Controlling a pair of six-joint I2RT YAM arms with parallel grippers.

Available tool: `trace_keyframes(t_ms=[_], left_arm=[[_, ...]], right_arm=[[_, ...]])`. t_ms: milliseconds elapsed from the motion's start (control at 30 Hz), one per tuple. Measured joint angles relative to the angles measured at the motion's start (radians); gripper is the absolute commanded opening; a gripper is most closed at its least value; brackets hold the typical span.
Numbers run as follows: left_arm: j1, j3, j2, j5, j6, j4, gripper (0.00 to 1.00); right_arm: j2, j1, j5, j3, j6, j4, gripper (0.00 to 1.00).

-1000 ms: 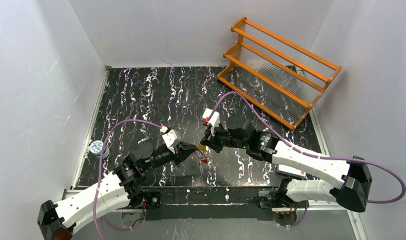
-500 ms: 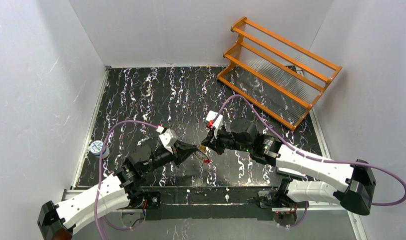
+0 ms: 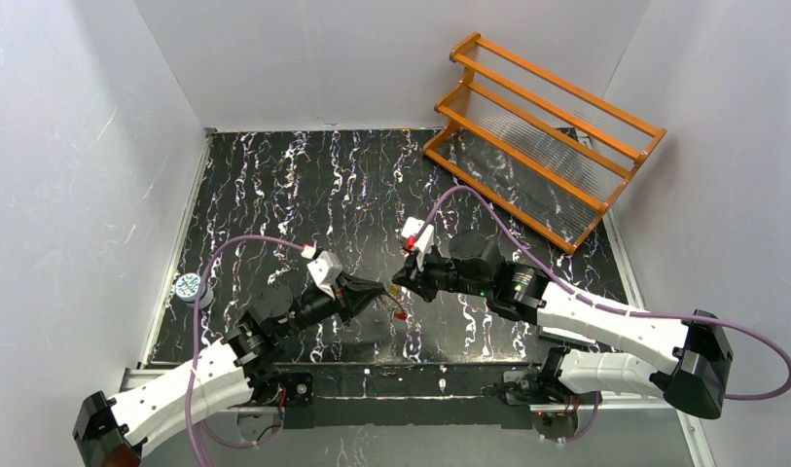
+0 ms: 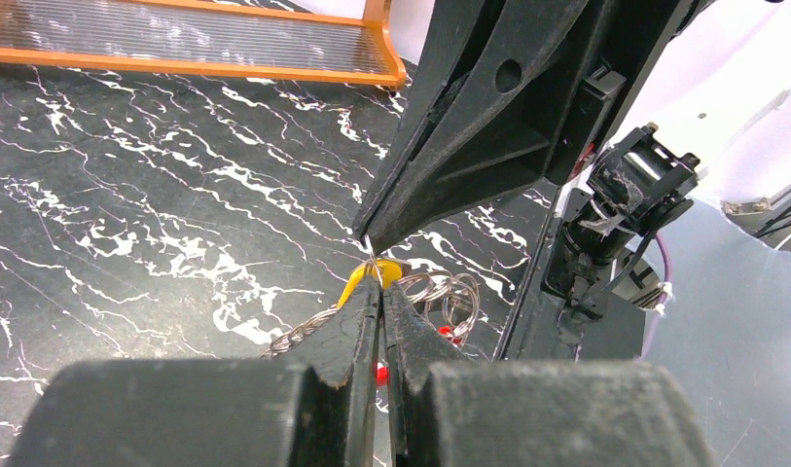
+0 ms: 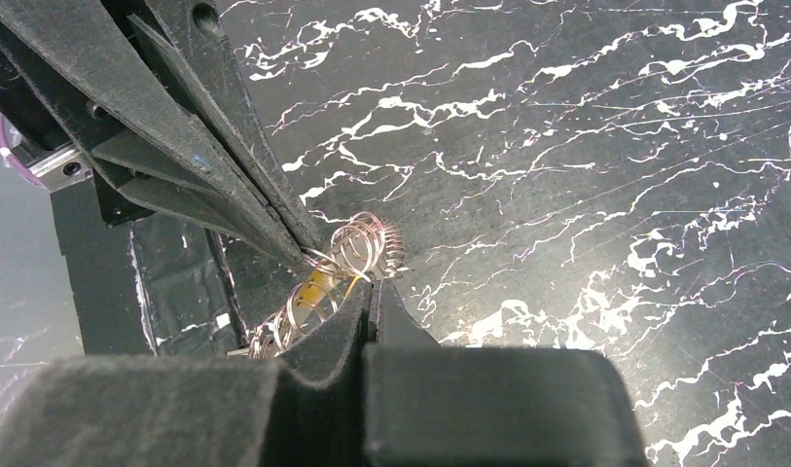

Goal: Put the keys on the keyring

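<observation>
The threading step looks to be in hand. Over the near middle of the table (image 3: 304, 185), the left tool (image 3: 377, 289) and right tool (image 3: 399, 282) meet tip to tip, each with its fingers pressed together. Pinched between them is a bunch made up of the keyring (image 4: 449, 302), coiled wire with a red bit hanging below, and the brass key (image 4: 383, 270). Which tool grips which part I cannot tell. I cannot find the second key.

The next move, I judge, calls for tiny steady motion to feed the wire end through the key's hole without letting go.

The orange rack (image 3: 542, 136) at the far right and the round roll (image 3: 189, 287) at the left edge are well apart from the work. The tools themselves crowd the spot, and the purple cables (image 3: 245, 240) arch above it.
</observation>
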Motion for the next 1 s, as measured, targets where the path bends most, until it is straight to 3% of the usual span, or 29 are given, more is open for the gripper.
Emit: trace_keyframes(t_ms=[1000], left_arm=[[0.000,-0.025,-0.010,0.011,0.011,0.012,0.00]], right_arm=[[0.063,0.000,-0.016,0.034,0.093,-0.061,0.01]])
